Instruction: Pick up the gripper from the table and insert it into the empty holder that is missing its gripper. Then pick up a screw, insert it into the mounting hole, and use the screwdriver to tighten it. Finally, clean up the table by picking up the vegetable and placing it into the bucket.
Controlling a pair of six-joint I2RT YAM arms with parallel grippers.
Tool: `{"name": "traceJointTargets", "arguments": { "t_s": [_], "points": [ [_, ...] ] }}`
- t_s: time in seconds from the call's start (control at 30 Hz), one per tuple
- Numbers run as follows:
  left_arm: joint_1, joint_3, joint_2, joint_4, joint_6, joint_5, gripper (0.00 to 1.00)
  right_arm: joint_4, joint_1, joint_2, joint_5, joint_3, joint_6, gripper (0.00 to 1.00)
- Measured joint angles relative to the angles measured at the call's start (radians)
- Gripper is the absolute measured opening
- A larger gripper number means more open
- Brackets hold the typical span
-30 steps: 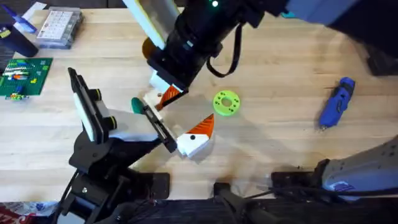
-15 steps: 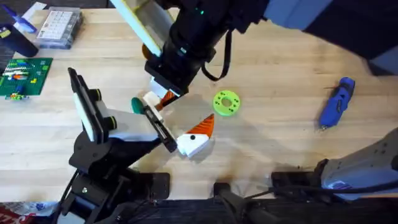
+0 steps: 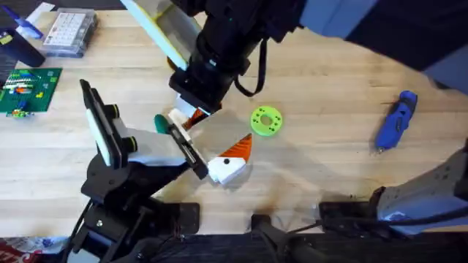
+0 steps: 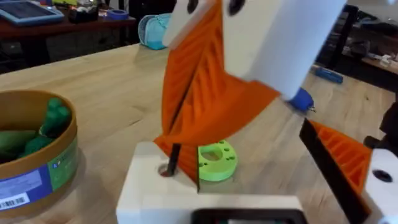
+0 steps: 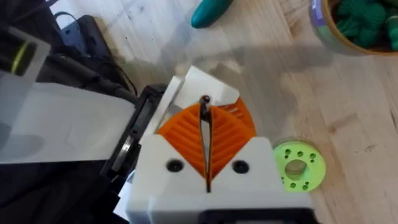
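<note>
My right gripper (image 3: 190,117) reaches across the table and is shut on a dark screw (image 4: 173,160). The screw's tip sits at the mounting hole (image 4: 165,170) in a white finger block (image 4: 149,186) on the left arm. The right wrist view looks down the shut orange pads (image 5: 186,134) onto the screw (image 5: 204,101). My left gripper (image 3: 208,142) is open, and its other white and orange finger (image 3: 231,159) lies apart. The dark-green vegetable (image 3: 159,123) lies beside the block. The bucket (image 4: 37,149) holds green pieces. The blue screwdriver (image 3: 395,120) lies far right.
A lime-green disc (image 3: 265,121) with a hole lies just right of the grippers. At the back left stand a clear compartment box (image 3: 69,31) and a green circuit board (image 3: 28,89). The right arm hangs large over the table's back.
The right arm has shifted slightly left over the white block, still shut on the screw. The left arm, the vegetable, the disc and the screwdriver have not moved.
</note>
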Motion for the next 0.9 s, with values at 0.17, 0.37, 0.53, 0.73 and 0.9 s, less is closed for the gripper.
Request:
{"name": "traceJointTargets", "arguments": {
  "t_s": [0.17,0.37,0.53,0.73,0.9],
  "points": [
    [0.0,0.0,0.0,0.0,-0.001,0.0,0.995,0.002,0.0,0.024,0.008,0.0,-0.002,0.009],
    [0.0,0.0,0.0,0.0,-0.003,0.0,0.995,0.002,0.0,0.027,0.01,0.0,-0.002,0.009],
    [0.0,0.0,0.0,0.0,-0.007,0.0,0.994,0.005,0.004,0.041,0.011,0.004,-0.002,0.009],
    [0.0,0.0,0.001,0.0,-0.019,-0.008,0.995,0.01,0.008,0.05,0.015,0.008,-0.002,0.009],
    [0.0,0.0,0.001,0.0,-0.019,-0.009,0.995,0.012,0.008,0.05,0.017,0.008,-0.002,0.009]
  ]
}}
